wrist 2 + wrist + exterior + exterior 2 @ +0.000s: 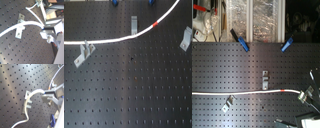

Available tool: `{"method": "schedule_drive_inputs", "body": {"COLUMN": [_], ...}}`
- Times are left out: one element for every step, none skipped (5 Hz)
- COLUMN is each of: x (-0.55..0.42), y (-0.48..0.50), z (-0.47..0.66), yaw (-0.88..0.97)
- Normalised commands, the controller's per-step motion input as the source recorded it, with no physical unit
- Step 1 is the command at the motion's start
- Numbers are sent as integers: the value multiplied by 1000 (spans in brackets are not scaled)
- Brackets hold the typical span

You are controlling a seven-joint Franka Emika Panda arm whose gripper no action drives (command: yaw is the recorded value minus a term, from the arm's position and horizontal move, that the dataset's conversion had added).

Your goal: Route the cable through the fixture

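One white cable [114, 39] with a red band [155, 23] crosses the perforated worktop [129, 90], lying at two of three metal brackets [85, 52]; the third [185, 39] remains unrouted. The tool [44, 29] is clamped partway along the cable.

Pincer [44, 32] closed partway along cable [27, 24]. From it, cable ran across perforated board [30, 50], passing over nearest bracket [19, 31] just beside pincer; second bracket [21, 17] lay beyond, third bracket [84, 52] well apart.
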Motion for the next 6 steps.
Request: {"method": "schedule_drive_inputs", "body": {"x": [-298, -348, -179, -114, -10, 46], "y": [-67, 329, 238, 249, 48, -221], "z": [-3, -405, -673, -565, -77, 186], "yaw": [0, 26, 0, 0, 0, -271]}}
